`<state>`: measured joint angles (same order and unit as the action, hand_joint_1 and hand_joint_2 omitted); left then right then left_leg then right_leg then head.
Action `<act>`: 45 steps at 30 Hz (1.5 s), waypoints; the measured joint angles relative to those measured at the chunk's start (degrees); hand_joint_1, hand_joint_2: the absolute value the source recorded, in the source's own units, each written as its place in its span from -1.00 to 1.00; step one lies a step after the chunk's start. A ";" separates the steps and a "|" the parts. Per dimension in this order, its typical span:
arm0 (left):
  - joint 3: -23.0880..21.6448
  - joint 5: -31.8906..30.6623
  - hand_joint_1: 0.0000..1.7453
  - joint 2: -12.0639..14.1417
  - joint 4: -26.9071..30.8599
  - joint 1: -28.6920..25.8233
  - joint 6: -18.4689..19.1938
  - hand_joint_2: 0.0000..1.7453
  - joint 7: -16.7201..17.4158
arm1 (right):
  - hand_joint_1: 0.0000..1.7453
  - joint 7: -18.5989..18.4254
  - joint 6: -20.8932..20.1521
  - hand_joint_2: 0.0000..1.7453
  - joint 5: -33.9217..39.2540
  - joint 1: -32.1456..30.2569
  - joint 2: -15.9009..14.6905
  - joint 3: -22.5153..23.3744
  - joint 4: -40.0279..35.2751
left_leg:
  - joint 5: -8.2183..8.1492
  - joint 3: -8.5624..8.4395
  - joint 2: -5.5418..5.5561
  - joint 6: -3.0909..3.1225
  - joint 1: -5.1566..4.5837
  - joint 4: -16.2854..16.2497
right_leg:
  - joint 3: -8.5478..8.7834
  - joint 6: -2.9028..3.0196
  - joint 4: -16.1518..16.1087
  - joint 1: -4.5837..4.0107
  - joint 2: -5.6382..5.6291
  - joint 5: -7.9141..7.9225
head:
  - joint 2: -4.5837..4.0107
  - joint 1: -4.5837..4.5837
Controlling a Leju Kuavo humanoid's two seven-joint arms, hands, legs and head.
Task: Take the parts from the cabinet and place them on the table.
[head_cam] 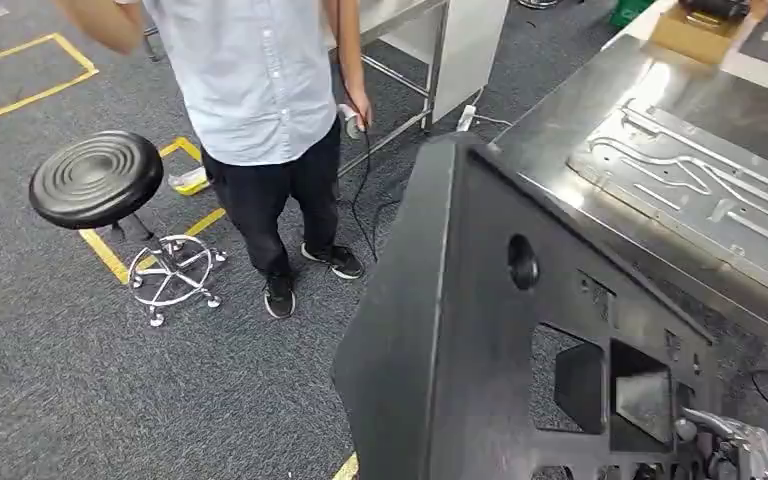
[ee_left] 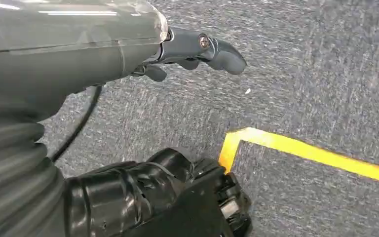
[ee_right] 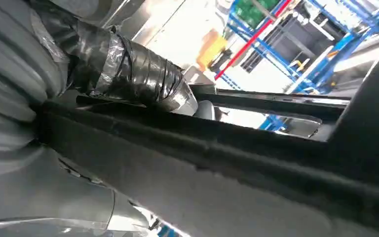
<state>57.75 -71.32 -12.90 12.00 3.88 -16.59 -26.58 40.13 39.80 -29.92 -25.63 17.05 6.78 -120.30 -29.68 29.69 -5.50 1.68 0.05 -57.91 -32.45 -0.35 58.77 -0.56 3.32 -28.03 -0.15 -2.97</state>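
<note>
I am seeing the black panel part (head_cam: 440, 330) standing up on its edge in the head view, tilted, with its flat face turning toward me. It is a big dark plate with one round hole near the upper side and several square and angular cut-outs in the lower side. Its top corner is reaching up in front of the steel table (head_cam: 570, 110), and its long edge is running just beside the table's near border. In the right wrist view the same part (ee_right: 237, 173) is crossing the picture as a thick black bar with rough matte surface, and the right hand (ee_right: 128, 69) is gripping over its edge.

On the table, a flat silver metal part (head_cam: 700, 170) is lying, with raised channels pressed in its surface.
</note>
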 joint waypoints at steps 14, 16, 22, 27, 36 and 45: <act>0.24 0.02 -1.00 0.07 0.00 -0.22 0.61 1.00 -0.39 | 1.00 0.00 0.00 1.00 -0.07 0.04 -0.09 -0.02 0.02 | 0.69 1.68 10.30 -0.89 0.74 -0.85 | -0.19 0.49 0.31 0.73 -9.21 0.20 | 0.00 0.09; 0.26 0.00 -1.00 0.07 0.00 0.05 0.63 1.00 -0.50 | 1.00 0.00 0.00 1.00 -0.09 -0.06 -0.11 -0.02 0.02 | 0.76 1.50 9.23 -0.54 0.44 -1.08 | -0.59 -0.15 0.16 0.96 -10.23 0.47 | 0.00 0.09; 0.28 0.00 -1.00 0.02 0.00 0.04 0.66 1.00 -0.57 | 1.00 0.00 0.00 1.00 -0.20 0.00 -0.39 -0.02 0.11 | 1.36 1.04 5.17 1.30 0.58 0.13 | -6.00 -1.74 11.08 1.06 -4.38 -5.69 | 0.00 -0.17; 0.33 0.00 -1.00 0.04 0.00 -0.09 0.66 1.00 -0.57 | 1.00 0.00 0.00 1.00 -0.24 -0.10 -0.55 -0.04 0.46 | 0.75 0.73 1.85 1.19 0.49 -0.13 | -6.11 -1.96 11.29 1.41 -3.30 -2.73 | 0.00 -0.17; 0.35 0.04 -1.00 0.02 0.00 0.42 0.83 1.00 -1.11 | 1.00 0.00 0.00 1.00 -0.52 0.21 -0.96 -0.09 0.72 | -2.63 0.23 2.64 -1.06 0.15 -2.73 | 0.00 0.82 -1.23 1.09 -2.30 1.27 | 0.00 -0.04; 0.39 0.20 -1.00 0.09 0.00 -0.01 0.83 1.00 -1.03 | 1.00 0.00 0.00 1.00 -0.52 0.58 -1.00 -0.22 1.53 | 0.10 1.31 9.53 -1.11 0.79 -1.71 | -0.46 0.33 0.25 1.01 -8.70 0.71 | 0.00 0.00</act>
<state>58.14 -71.12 -12.81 12.00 3.88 -15.76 -27.60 40.13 39.80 -30.45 -25.05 16.04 6.56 -118.77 -29.58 31.00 4.03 0.57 0.84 -59.62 -32.92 -0.01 59.03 0.45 -5.37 -27.32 -0.15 -2.97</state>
